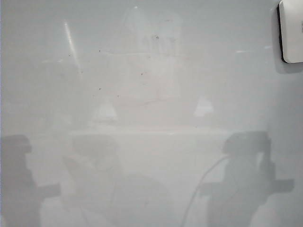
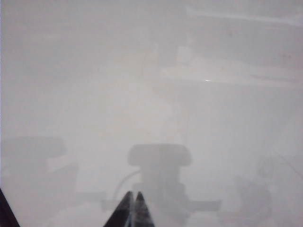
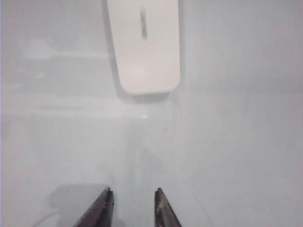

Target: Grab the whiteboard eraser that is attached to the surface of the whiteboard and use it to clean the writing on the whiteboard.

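The glossy pale grey whiteboard (image 1: 151, 113) fills every view, apparently wiped, with no blue writing visible. The smooth, white, round-cornered whiteboard eraser (image 3: 144, 45) clings near its upper right edge. The right pincer (image 3: 132, 208), narrowly parted and empty, points at it from nearby. The left pincer (image 2: 132, 210) is pressed closed, elsewhere.

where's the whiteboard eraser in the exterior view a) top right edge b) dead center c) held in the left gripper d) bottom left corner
a: the whiteboard eraser sits at the top right edge of the whiteboard, cut off by the frame, with no gripper on it; the right wrist view shows it ahead of the open right gripper.
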Controlling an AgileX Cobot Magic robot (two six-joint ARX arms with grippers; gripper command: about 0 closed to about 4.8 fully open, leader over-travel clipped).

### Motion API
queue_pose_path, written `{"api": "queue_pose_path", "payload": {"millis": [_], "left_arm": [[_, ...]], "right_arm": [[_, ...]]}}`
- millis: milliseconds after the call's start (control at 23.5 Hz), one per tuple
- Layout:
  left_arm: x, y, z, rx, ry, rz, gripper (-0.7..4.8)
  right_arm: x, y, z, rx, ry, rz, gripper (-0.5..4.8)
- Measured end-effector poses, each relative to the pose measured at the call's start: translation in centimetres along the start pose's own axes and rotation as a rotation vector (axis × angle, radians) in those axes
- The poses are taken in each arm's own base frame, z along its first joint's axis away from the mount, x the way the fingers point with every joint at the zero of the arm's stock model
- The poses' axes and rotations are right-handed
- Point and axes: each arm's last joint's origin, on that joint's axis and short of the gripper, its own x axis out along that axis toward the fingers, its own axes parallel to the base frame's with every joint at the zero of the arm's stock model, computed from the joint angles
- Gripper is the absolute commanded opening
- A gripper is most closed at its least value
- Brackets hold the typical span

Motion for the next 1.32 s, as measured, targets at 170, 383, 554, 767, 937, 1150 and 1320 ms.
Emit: {"api": "queue_pose_path", "payload": {"millis": [170,383,554,767,937,1150,1320], "left_arm": [[0.0,0.0,0.0,0.0,0.0,0.0,-0.05],[0.0,0.0,0.0,0.0,0.0,0.0,-0.05],[0.0,0.0,0.0,0.0,0.0,-0.001,-0.05],[-0.1,0.0,-0.1,0.0,0.005,0.0,-0.05],[-0.1,0.0,-0.1,0.001,0.008,-0.004,-0.05],[-0.1,0.0,-0.1,0.001,0.008,-0.004,-0.05],[-0.1,0.0,-0.1,0.001,0.008,-0.004,-0.05]], "right_arm": [[0.0,0.0,0.0,0.0,-0.001,0.0,1.31],[0.0,0.0,0.0,0.0,0.0,0.0,1.31],[-0.4,0.0,-0.1,0.0,-0.001,-0.001,1.31],[-0.4,-0.1,-1.1,-0.004,0.106,-0.003,1.31],[-0.5,-0.1,-1.7,-0.007,0.172,-0.005,1.31],[-0.5,-0.1,-1.7,-0.007,0.174,-0.005,1.31],[-0.5,-0.1,-1.8,-0.007,0.177,-0.005,1.31]]}}
